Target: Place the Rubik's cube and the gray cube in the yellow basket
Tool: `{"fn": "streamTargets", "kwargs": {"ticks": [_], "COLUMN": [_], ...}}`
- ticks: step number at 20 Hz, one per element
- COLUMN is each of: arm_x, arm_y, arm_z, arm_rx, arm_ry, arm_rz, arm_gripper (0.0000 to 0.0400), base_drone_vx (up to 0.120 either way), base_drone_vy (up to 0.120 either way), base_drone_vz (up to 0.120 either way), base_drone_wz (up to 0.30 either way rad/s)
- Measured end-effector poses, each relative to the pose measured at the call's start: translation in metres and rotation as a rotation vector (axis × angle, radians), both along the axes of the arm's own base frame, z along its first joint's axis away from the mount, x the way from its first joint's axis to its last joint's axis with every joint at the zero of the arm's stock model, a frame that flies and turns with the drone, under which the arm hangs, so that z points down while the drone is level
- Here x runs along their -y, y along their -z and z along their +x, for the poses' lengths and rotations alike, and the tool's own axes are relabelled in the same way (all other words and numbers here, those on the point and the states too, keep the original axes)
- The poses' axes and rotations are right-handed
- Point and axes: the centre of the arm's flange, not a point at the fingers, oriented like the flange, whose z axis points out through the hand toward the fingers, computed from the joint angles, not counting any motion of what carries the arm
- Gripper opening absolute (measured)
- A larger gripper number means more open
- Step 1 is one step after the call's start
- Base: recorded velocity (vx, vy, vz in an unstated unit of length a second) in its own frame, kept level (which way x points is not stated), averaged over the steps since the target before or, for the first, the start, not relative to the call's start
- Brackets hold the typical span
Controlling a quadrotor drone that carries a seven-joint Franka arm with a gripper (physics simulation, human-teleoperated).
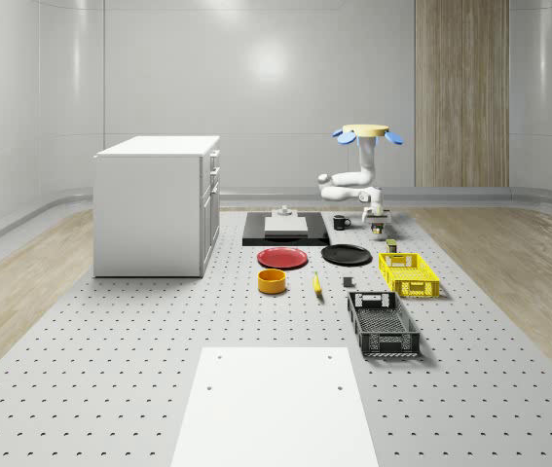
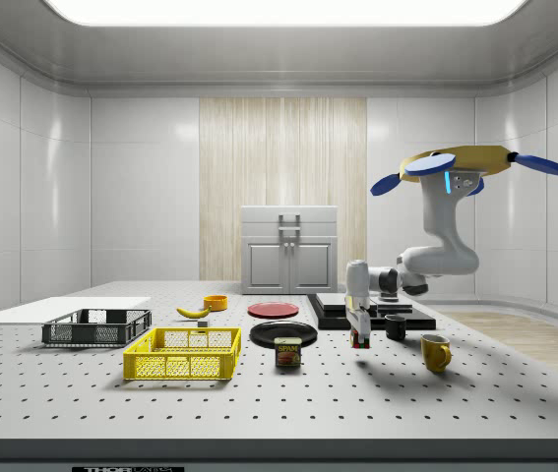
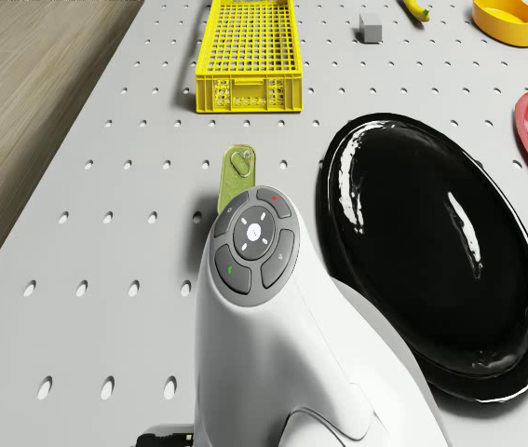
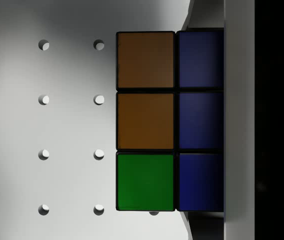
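Nothing is in the yellow basket (image 1: pixel 409 273) yet; in the drone view its mesh floor is bare, so both drops are still ahead of you.

Clock directions below are read on the whole-scene view, 12 being the far wall.

The drone (image 1: pixel 366 130) hovers above the far right part of the table (image 1: pixel 110 370), at about 11 o'clock from the basket, with the arm bent down under it. The gripper (image 2: pixel 360 340) hangs low, just above the table top, near the black mug (image 2: pixel 395 327) and the can (image 2: pixel 287 352).

The Rubik's cube (image 4: pixel 147 120) sits right at the gripper: the wrist view has its orange, green and blue squares close up, the blue column in shadow next to a dark bar. You cannot tell from these pictures whether the gripper is clamped on the cube or just around it, nor whether the cube rests on the table or is off it. My read is that this is the pickup step for the first item, at or just around the grasp.

The gray cube (image 1: pixel 348 283) lies untouched on the table at 9 o'clock from the basket, just beside it and apart from the banana (image 1: pixel 316 283) further toward 9.

What's left:
- carry the Rubik's cube toward 5 o'clock, past the can, over the basket rim, and let go;
- go back for the gray cube and do the same.

Roughly early stage, no item delivered.
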Motion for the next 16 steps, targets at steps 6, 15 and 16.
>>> {"fn": "streamTargets", "kwargs": {"ticks": [6, 15, 16], "arm_x": [0.0, 0.0, 0.0], "arm_y": [0.0078, 0.0103, 0.0104], "arm_z": [0.0, 0.0001, 0.0001], "arm_rx": [0.0, 0.0, 0.0], "arm_ry": [0.0, 0.0, 0.0], "arm_rz": [0.0, 0.0, 0.0], "arm_gripper": [0.0325, 0.0325, 0.0325], "base_drone_vx": [0.0, 0.111, 0.12], "base_drone_vy": [0.0, 0.0, 0.0], "base_drone_vz": [0.12, 0.044, 0.0], "base_drone_wz": [0.0, 0.0, 0.0]}}
